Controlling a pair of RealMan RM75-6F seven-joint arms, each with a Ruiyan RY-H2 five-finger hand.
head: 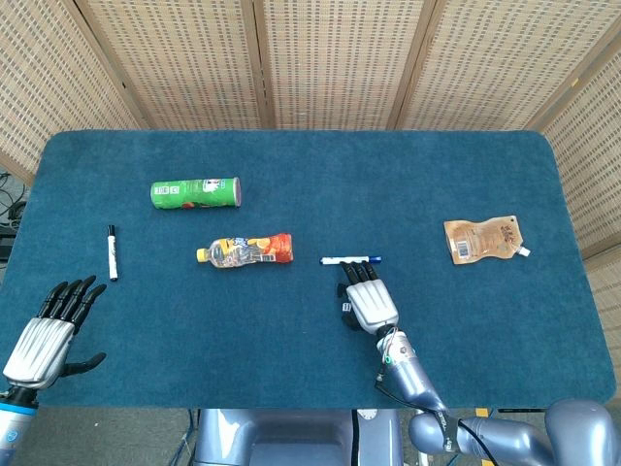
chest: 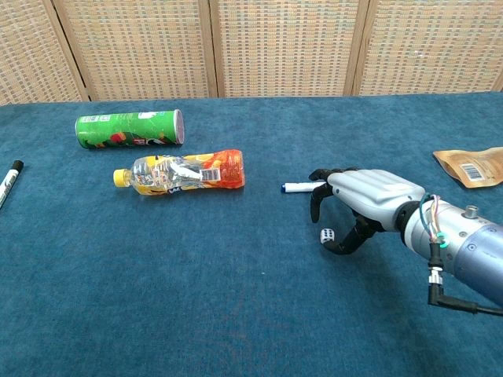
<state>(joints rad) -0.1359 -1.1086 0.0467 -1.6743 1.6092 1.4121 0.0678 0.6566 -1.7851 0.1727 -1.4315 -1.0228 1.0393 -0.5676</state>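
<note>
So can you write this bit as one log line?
right hand: open, over die | blue pen: at fingers | left hand: open

We see our right hand (chest: 357,206) low over the table near the middle of the front edge, palm down, its fingers (head: 356,276) stretched forward and curved downward, the thumb tucked below; nothing is held. Its forearm runs back to our lower right. Our left hand (head: 47,325) sits at the near left corner, back up, fingers (head: 70,294) spread and straight, thumb out sideways, holding nothing.
</note>
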